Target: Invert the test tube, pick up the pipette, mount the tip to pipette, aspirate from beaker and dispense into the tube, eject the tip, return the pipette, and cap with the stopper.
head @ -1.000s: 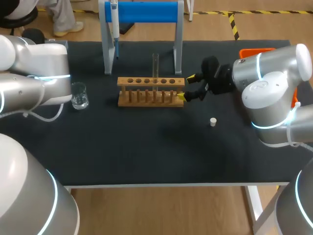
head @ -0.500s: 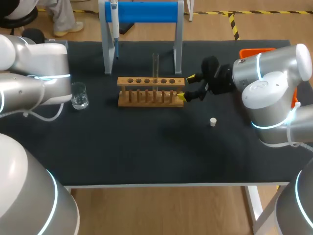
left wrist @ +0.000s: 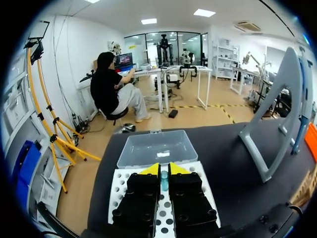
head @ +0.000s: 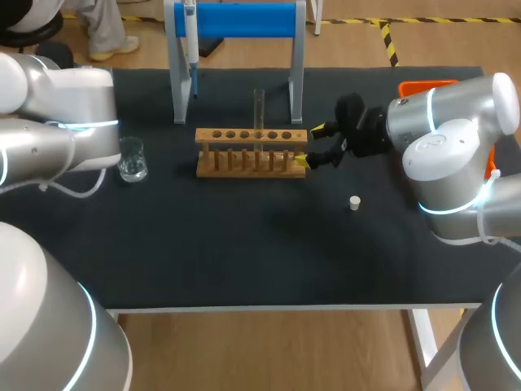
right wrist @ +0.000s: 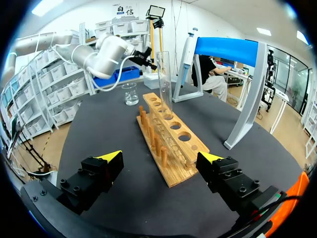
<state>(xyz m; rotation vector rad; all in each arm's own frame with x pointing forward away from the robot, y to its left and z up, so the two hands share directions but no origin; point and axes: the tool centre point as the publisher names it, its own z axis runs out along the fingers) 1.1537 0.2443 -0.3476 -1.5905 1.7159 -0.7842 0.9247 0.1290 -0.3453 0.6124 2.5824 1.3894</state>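
The left arm [head: 65,122] is shifting very slightly. Its grey housing beside the beaker [head: 132,159] is easing toward the far left corner of the table [head: 244,244]. The lit ring around the housing is sitting a touch higher and further out than it was a second ago. Most of this small drift is happening within the last half second.

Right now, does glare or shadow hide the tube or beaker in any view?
Head view: tube faint against the dark mat, beaker marked by highlights, shadows soft. Right wrist view: tube plain against the lit room. Left wrist view: neither shows.
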